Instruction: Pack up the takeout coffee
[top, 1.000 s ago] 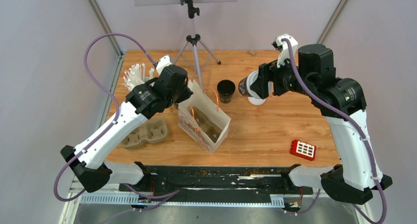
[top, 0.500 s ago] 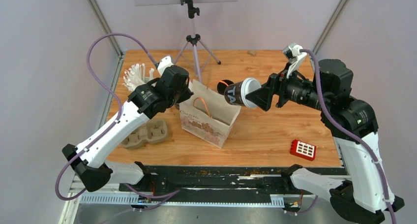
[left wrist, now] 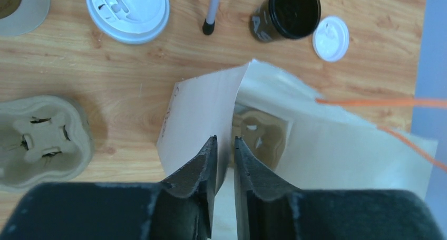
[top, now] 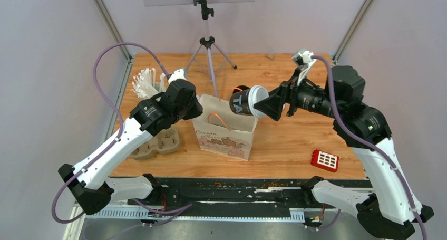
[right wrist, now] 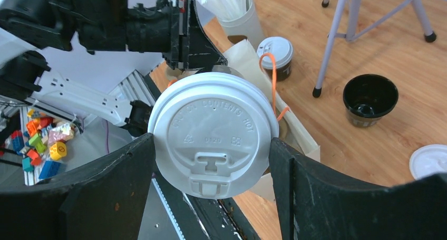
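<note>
A black paper cup with white plastic lid (top: 242, 102) is gripped sideways by the right tool (top: 262, 104) above a white paper bag (top: 226, 137), whose wall is straddled by the narrowly parted left tool (left wrist: 225, 142).

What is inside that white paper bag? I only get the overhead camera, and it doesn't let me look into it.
Observer: The left wrist camera looks straight down into the white paper bag. A brown pulp cup carrier lies at its bottom.
Operator: Why is the left arm right at the bag?
Observer: The left end effector has the bag's wall between its two fingers. Whether they pinch the paper, I can't tell.
Operator: Are there any cups I'm missing?
Observer: Yes. The right wrist camera shows a black paper cup with a white plastic lid standing on the table beyond the bag, near the white cup of white straws. The left arm hides it from you.
</note>
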Tool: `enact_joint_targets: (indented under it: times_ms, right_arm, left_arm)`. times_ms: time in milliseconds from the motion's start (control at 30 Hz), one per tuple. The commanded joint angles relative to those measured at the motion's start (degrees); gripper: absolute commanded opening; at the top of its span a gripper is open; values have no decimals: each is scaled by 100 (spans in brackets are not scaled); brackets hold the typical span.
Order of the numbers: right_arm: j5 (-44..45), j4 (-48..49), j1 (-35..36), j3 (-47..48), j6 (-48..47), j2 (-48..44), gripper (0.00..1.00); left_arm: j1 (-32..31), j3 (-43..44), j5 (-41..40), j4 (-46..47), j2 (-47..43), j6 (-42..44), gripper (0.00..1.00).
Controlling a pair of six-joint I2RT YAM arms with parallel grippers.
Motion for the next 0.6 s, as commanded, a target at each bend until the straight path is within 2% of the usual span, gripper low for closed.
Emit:
enact_joint_targets:
  times_ms: [0, 300, 567]
  right_arm:
    - [424, 70, 473, -135, -375, 213, 70]
    - [2023, -448, 1462, 9, -1404, 939, 70]
    - [3304, -1058, 2951, 308, -2424, 1670, 71]
  left_arm:
    - [24, -205, 515, 191, -378, 530, 29]
    - [22, 95, 349, -555, -694, 1754, 55]
    - [33, 535, 507, -954, -729, 2268, 63]
